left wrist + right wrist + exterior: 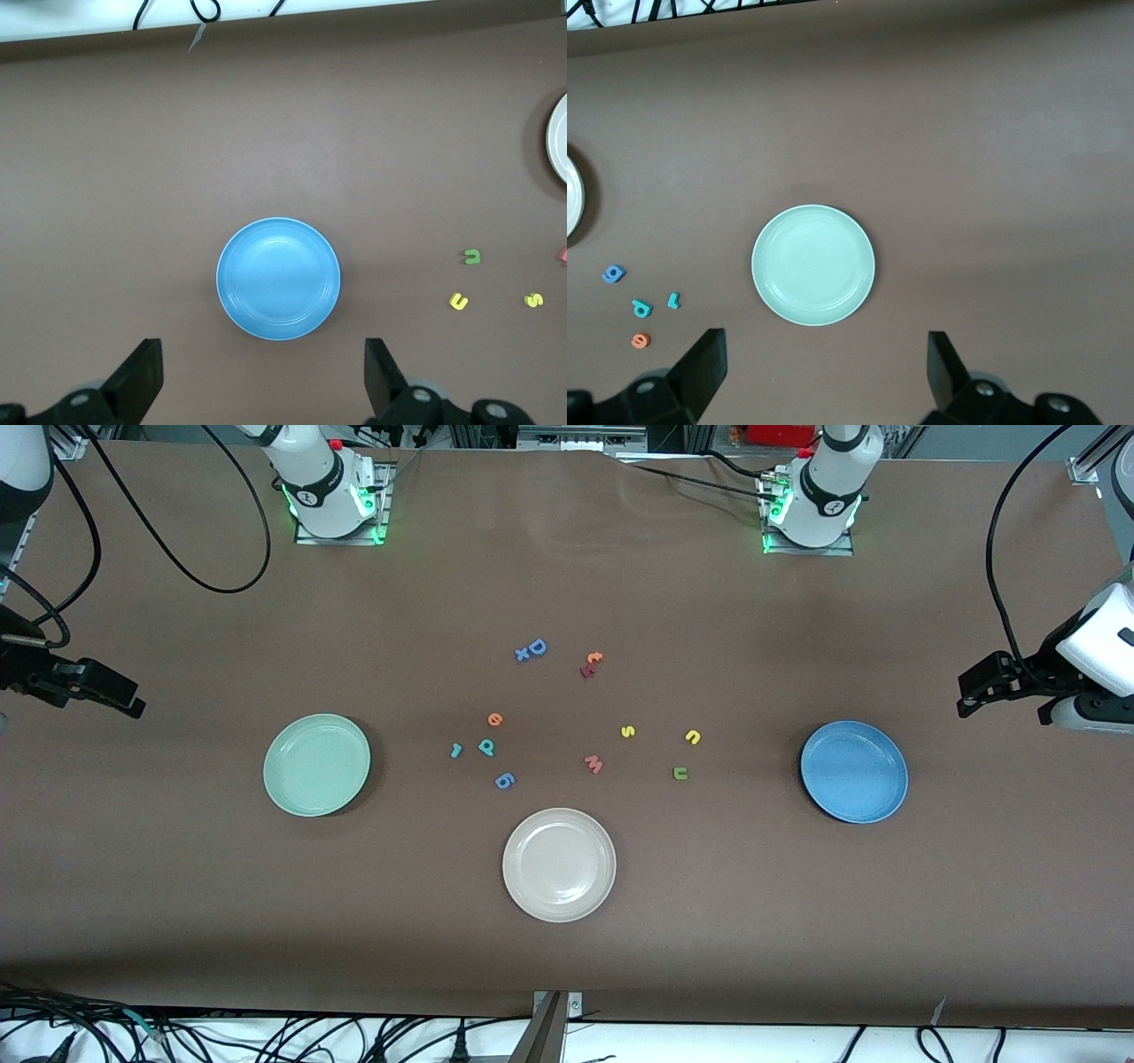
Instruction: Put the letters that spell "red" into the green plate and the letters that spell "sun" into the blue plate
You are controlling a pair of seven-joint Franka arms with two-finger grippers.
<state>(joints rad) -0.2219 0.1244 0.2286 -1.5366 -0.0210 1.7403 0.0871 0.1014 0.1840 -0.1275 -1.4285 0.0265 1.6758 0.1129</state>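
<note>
While both arms are waiting at the table's ends, the left gripper [261, 381] is hanging with its fingers spread wide and holding nothing, up in the air at the left arm's end of the table. The blue plate [890, 775] is lying flat and bare near it. The yellow "n" [693, 736], green "u" [680, 773] and yellow "s" [627, 732] are lying loose on the brown table [177, 886], well apart from that gripper, between the blue plate and the table's middle.

The right gripper [824, 376] is likewise standing wide open and empty at the right arm's end. The green plate [288, 735] is sitting flat and bare near it. The teal "r" [456, 751], teal "d" [486, 747] and orange "e" [495, 719] are lying in a small cluster between the green plate and the table's middle, with a blue 6-shaped piece [504, 781] just beside them. All six letters are lying flat; their headings are too small to tell.
</note>
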